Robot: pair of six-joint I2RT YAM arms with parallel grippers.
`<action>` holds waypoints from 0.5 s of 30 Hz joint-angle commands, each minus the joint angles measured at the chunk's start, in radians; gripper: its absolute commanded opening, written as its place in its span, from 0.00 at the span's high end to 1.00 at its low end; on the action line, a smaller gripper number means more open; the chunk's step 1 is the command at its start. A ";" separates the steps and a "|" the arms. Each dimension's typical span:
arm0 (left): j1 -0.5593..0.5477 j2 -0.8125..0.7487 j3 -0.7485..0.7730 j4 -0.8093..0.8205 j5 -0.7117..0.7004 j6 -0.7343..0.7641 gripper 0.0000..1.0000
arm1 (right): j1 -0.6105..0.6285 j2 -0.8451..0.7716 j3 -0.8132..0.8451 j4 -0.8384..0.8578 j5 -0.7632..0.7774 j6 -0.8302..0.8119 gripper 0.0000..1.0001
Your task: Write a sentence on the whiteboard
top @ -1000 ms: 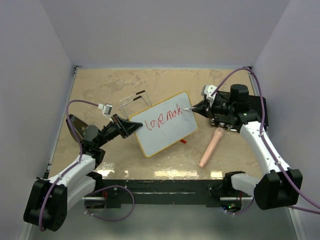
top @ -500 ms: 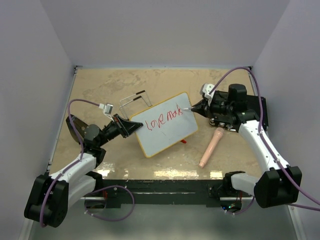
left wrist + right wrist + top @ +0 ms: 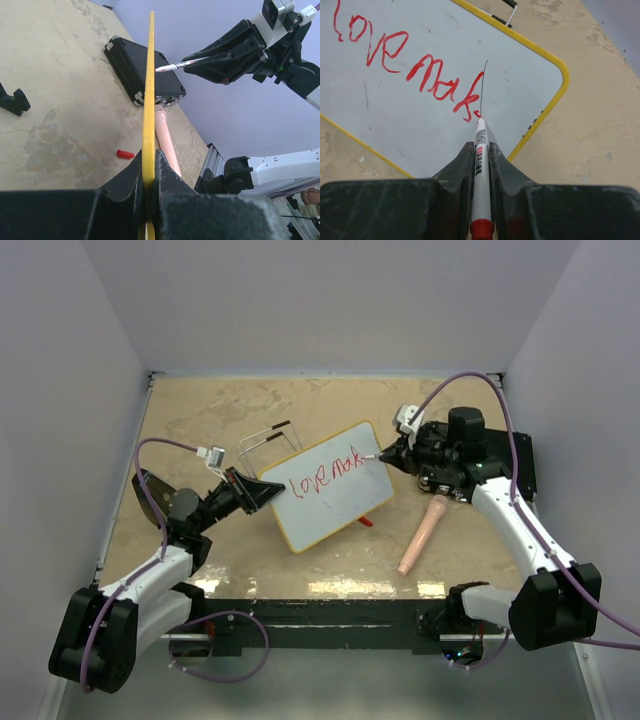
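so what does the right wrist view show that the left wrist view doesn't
Only the right wrist: the whiteboard face-on, with the red writing "love mak". Only the left wrist: the black case, a small red cap and a pinkish handle. Both: the whiteboard's yellow rim and the red marker.

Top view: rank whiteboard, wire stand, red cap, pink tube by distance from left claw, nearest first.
1. whiteboard, clamped in the left claw by its left edge.
2. wire stand, just behind the claw.
3. red cap, right, by the board's near edge.
4. pink tube, farthest right.
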 commanded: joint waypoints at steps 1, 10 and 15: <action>0.003 -0.014 0.021 0.161 0.016 -0.039 1.00 | 0.000 -0.013 0.005 0.065 0.095 0.047 1.00; 0.003 0.010 0.018 0.191 0.025 -0.048 1.00 | 0.003 -0.016 0.005 0.114 0.089 0.090 1.00; 0.003 0.026 0.016 0.211 0.030 -0.056 1.00 | 0.025 -0.004 0.008 0.110 0.063 0.085 1.00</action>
